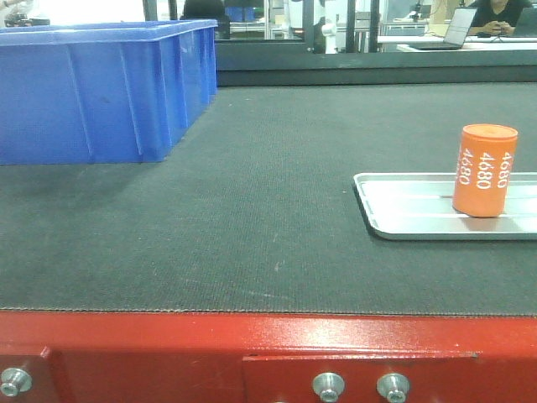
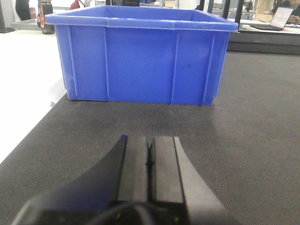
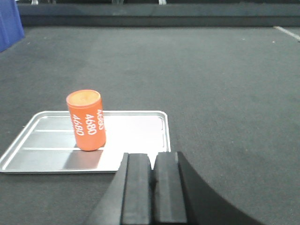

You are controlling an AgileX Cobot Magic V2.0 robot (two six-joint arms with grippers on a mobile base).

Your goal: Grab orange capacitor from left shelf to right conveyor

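The orange capacitor [image 1: 484, 170] stands upright on a silver metal tray [image 1: 394, 214] lying on the dark conveyor belt [image 1: 252, 210], whose red frame [image 1: 168, 353] runs along the front. In the right wrist view the orange capacitor [image 3: 86, 120] sits on the tray [image 3: 136, 136], ahead and left of my right gripper [image 3: 151, 159], which is shut and empty. My left gripper [image 2: 150, 140] is shut and empty too, hovering over the belt in front of a blue bin [image 2: 140, 56]. The left shelf is out of view.
A large blue plastic bin [image 1: 92, 88] stands on the belt at the back left. Beyond the belt's far edge are glass partitions, desks and a seated person [image 1: 499, 17]. A white surface [image 2: 23, 93] borders the belt on the left.
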